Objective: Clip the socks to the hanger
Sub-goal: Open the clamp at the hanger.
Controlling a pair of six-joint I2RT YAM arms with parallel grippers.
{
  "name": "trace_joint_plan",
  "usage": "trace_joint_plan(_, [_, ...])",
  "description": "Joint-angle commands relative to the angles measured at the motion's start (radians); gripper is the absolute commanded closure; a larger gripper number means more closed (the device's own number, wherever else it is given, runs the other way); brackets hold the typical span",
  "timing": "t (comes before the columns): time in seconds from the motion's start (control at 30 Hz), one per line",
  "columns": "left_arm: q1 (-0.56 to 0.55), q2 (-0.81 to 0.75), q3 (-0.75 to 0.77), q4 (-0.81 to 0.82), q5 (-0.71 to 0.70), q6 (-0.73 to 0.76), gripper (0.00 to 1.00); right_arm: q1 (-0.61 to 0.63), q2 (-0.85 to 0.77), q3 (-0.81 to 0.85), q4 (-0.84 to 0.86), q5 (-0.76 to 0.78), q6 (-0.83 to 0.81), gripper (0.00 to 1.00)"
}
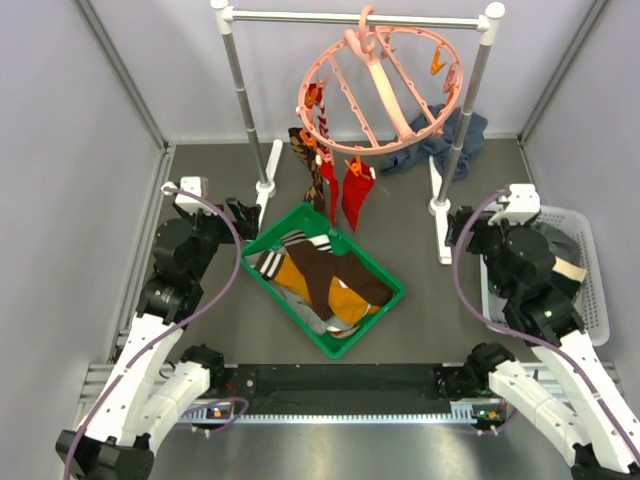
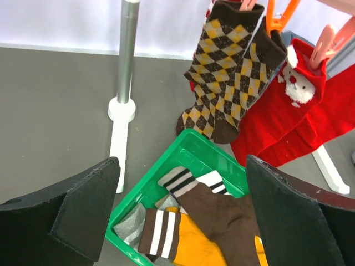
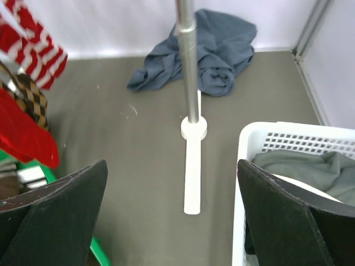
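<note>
The left gripper [image 1: 243,214] hangs over the left side of the table and the right gripper [image 1: 462,226] over the right side. From above I cannot tell how their jaws stand. The salmon-pink hanger [image 1: 385,88] hangs by its hook from the silver rail [image 1: 300,16] along the far edge, with argyle socks [image 1: 300,145] and red socks [image 1: 355,195] clipped to its near-left rim. The green tray [image 1: 360,256] sits mid-table and holds the loose socks — a dark brown sock [image 1: 322,278] lies across a mustard sock [image 1: 296,272], with striped cuffs [image 1: 272,262] at the left end. A white basket [image 1: 598,300] at the right edge holds grey and beige garments [image 1: 560,250]. A blue-grey cloth [image 1: 425,158] is heaped by the far edge, toward the right corner.

Left wrist: the fingers [image 2: 83,216] are spread wide with nothing between them, aimed at the tray. The socks there look light, limp and unbreakable. A striped cuff or the brown sock's exposed stretch seems the best hold. Because they overlap, pinching the top layer only should keep a neighbour from dragging out — and a hold near the cuff would suit a clip.

Right wrist: its fingers [image 3: 61,213] are likewise wide apart and empty, facing the rail's right post, the cloth beyond and the basket's corner.
</note>
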Motion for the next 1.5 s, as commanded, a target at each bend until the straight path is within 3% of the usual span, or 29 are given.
trace_joint_plan(0.0, [-0.001, 0.002, 0.013, 0.034, 0.044, 0.016, 0.01, -0.010, 0.050, 0.071, 0.077, -0.085, -0.089, 0.01])
trace_joint_plan(0.13, [-0.001, 0.000, 0.004, 0.031, 0.063, 0.008, 0.01, -0.010, 0.150, 0.137, 0.068, -0.163, -0.112, 0.01])
trace_joint_plan(0.3, [-0.001, 0.046, 0.025, 0.059, 0.146, -0.023, 0.01, -0.010, 0.265, 0.247, 0.075, -0.139, -0.112, 0.01])
trace_joint_plan(0.53, [-0.004, 0.154, 0.105, 0.075, 0.240, -0.104, 0.01, -0.130, 0.379, 0.324, 0.135, -0.485, -0.083, 0.01])
trace_joint_plan(0.73, [-0.030, 0.201, 0.142, 0.097, 0.237, -0.142, 0.01, -0.258, 0.409, 0.307, 0.281, -0.706, -0.092, 0.05])
trace_joint_plan(1.0, [-0.192, 0.281, 0.198, 0.097, 0.127, -0.106, 0.01, -0.473, 0.506, 0.329, 0.531, -1.201, -0.053, 0.12])
trace_joint_plan(1.2, [-0.283, 0.353, 0.258, 0.094, 0.027, -0.066, 0.01, -0.492, 0.595, 0.409, 0.511, -1.349, -0.152, 0.15])
trace_joint_plan(1.47, [-0.321, 0.445, 0.314, 0.097, -0.075, -0.070, 0.01, -0.492, 0.662, 0.502, 0.471, -1.495, -0.177, 0.25])
